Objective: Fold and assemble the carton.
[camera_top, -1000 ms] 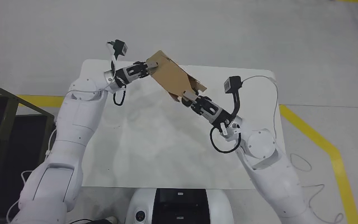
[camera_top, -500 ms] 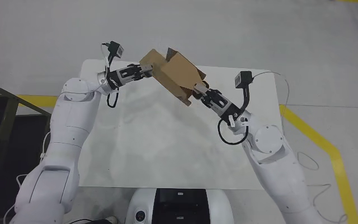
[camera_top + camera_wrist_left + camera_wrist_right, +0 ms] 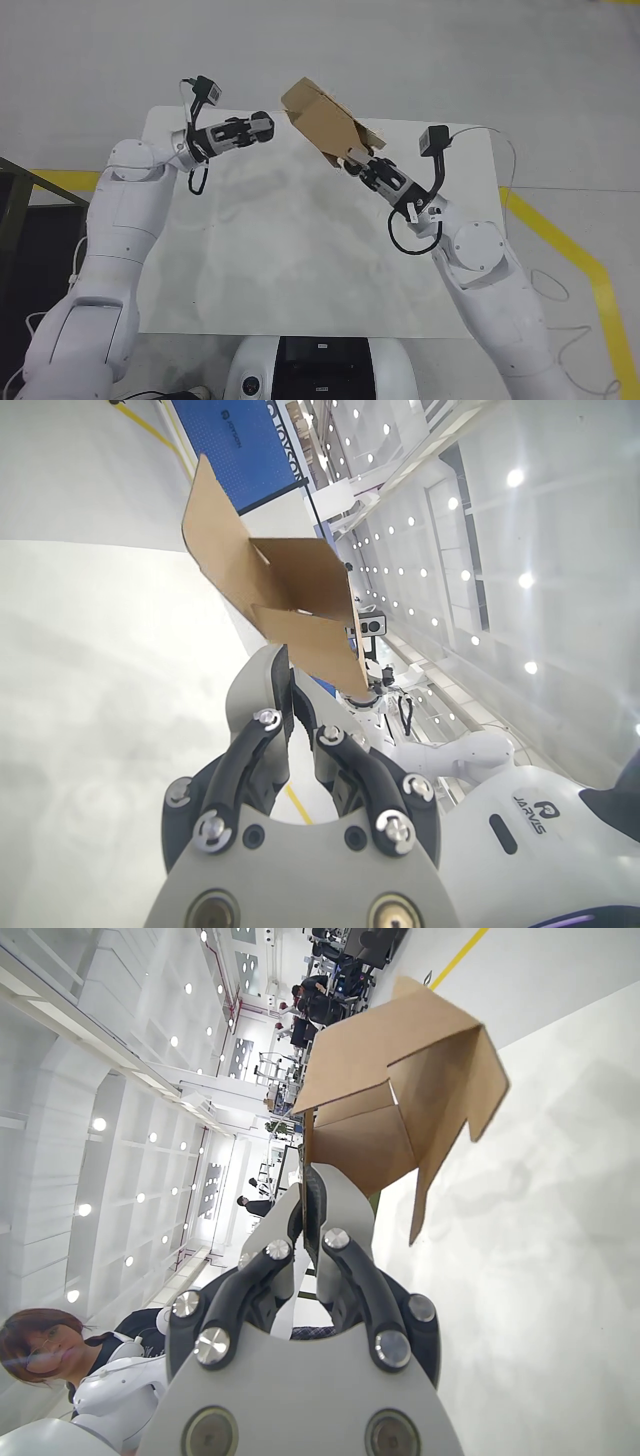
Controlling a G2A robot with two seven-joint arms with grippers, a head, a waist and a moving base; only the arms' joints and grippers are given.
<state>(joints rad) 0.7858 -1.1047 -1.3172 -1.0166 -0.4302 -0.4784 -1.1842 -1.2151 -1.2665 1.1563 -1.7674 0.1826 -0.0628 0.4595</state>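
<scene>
A brown cardboard carton [image 3: 320,120], partly opened into a tube with loose flaps, hangs in the air over the table's far edge. My right gripper [image 3: 350,162] is shut on one of its lower panel edges; in the right wrist view the gripper [image 3: 309,1193] pinches that edge and the carton [image 3: 400,1093] opens away from it. My left gripper [image 3: 268,127] is left of the carton, a small gap apart. In the left wrist view its fingers [image 3: 277,680] are shut on nothing, with the carton [image 3: 280,585] just beyond them.
The white table [image 3: 280,260] lies bare beneath both arms. A yellow floor line [image 3: 560,240] runs past the table's right side. A dark rack [image 3: 25,230] stands off the left edge.
My left gripper has let go of the carton's flap and now sits apart from it. The right gripper has swung the carton to the right and away, its flaps shifting.
</scene>
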